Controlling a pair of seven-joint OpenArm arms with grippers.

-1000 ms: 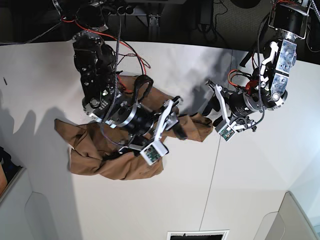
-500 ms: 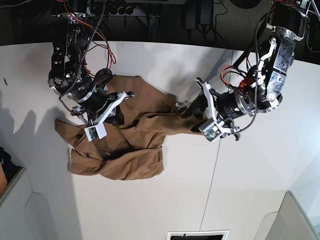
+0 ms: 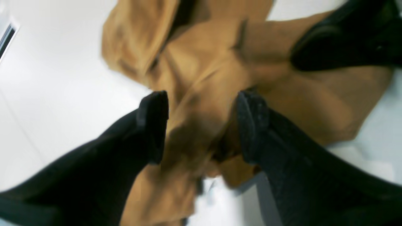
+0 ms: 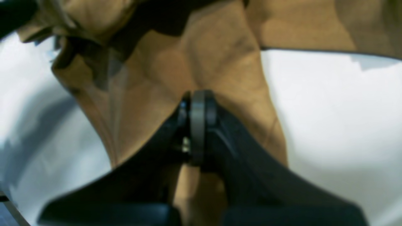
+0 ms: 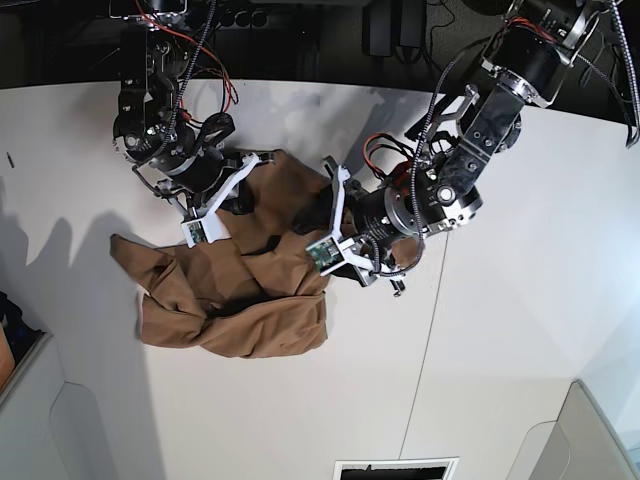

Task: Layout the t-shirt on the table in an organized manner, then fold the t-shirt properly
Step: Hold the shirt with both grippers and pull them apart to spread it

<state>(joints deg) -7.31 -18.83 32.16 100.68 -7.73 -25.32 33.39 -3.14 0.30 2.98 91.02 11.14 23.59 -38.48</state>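
The left gripper has moved over onto the t-shirt; its jaws are spread wide over a bump of cloth. The right gripper has its jaws pressed together against the cloth. The t-shirt lies crumpled across the middle of the table.

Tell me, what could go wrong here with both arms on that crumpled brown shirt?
The right pincer looks pinched shut on a fold of the t-shirt; it may have caught several layers, so pulling could drag the whole bundle instead of spreading it. The left pincer stands open over bunched cloth and might close on a thick wad. The arms are close together, so they could bump each other.
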